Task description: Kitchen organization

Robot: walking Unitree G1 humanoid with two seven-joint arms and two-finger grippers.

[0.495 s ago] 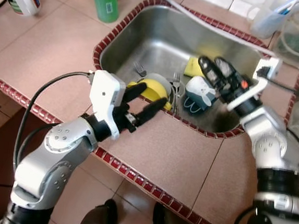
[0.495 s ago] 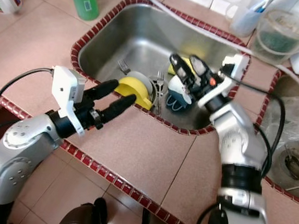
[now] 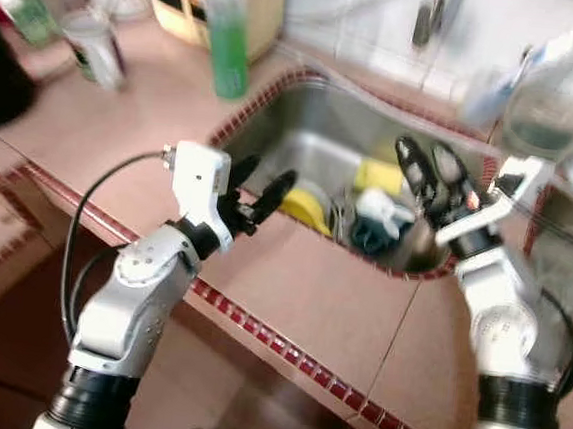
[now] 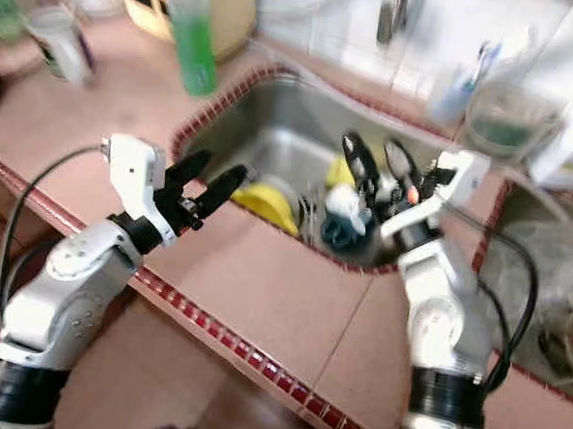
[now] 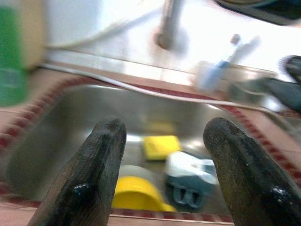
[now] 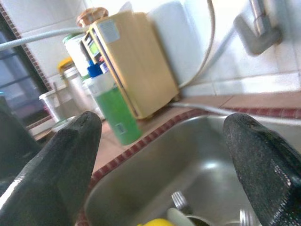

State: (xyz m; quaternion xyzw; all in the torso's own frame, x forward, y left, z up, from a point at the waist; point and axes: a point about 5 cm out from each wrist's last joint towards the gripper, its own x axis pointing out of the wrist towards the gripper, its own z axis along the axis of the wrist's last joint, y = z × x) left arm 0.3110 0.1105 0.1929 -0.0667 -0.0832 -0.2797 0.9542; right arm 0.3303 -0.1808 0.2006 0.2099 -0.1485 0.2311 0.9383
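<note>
A steel sink (image 3: 304, 126) holds a yellow bowl (image 3: 305, 208), a white and dark blue cup (image 3: 379, 218) on its side, a yellow sponge (image 3: 377, 174) and a fork (image 6: 181, 202). My left gripper (image 3: 263, 177) is open over the sink's near left rim, next to the yellow bowl. It holds nothing. Over the sink's right side, above the cup, my right gripper (image 3: 424, 154) is open too. In the left wrist view, the bowl (image 5: 136, 193), cup (image 5: 190, 176) and sponge (image 5: 161, 145) lie between the fingers (image 5: 94, 169).
A green bottle (image 3: 227, 34) and a beige appliance (image 6: 134, 63) stand behind the sink's left corner, with a mug (image 3: 92, 45) further left. A faucet (image 3: 432, 16) rises behind the sink. A clear plastic tub (image 3: 541, 121) sits at the back right. Tiled counter (image 3: 329, 299) lies in front.
The whole picture has shifted and blurred, so the camera has moved and now takes in the wall and faucet. Both grippers stay open, in much the same places over the sink.
</note>
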